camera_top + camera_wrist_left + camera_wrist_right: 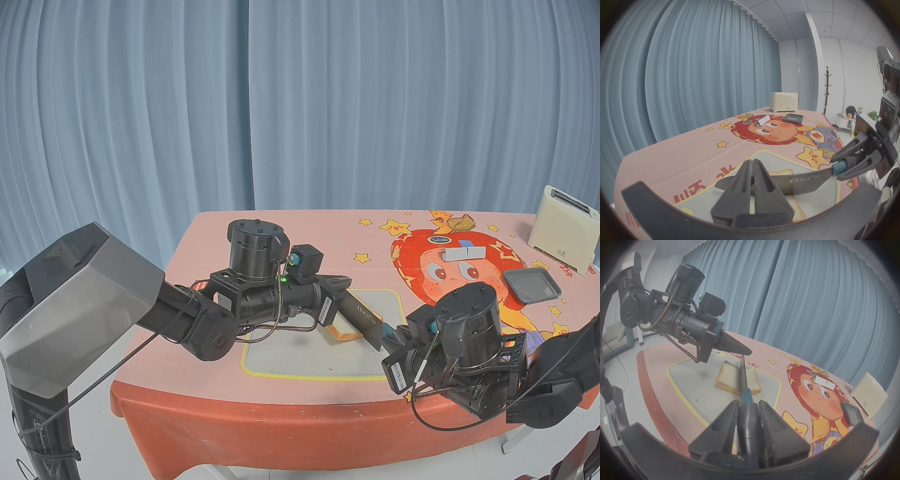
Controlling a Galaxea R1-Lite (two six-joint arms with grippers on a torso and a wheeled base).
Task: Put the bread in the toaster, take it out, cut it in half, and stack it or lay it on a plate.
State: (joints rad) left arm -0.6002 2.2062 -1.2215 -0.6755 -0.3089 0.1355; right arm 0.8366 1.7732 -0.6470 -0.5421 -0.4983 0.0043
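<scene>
Blue curtains (125,94) are hung behind the worktop (206,250), which is covered with a pink cartoon cloth. At its near middle, the bread (345,331) is laid flat on a pale cutting board (294,356). The knife (364,317) is set on edge across the slice, about at its middle; how deep it has bitten cannot be told. Its handle is pinched by the right pincer (390,337), at the board's near right corner. The left pincer (342,286) is pressed together on nothing and is held just above the far end of the blade; whether the bread is touched by it cannot be told. Far to the right, the dark plate (532,285) and the toaster (564,229) are placed well apart from the board.

If the slice is not pinned, it is likely to be dragged or squashed rather than parted. The blade may be knocked against the left pincer, or the handle twisted in the grip, so that uneven halves are left.
</scene>
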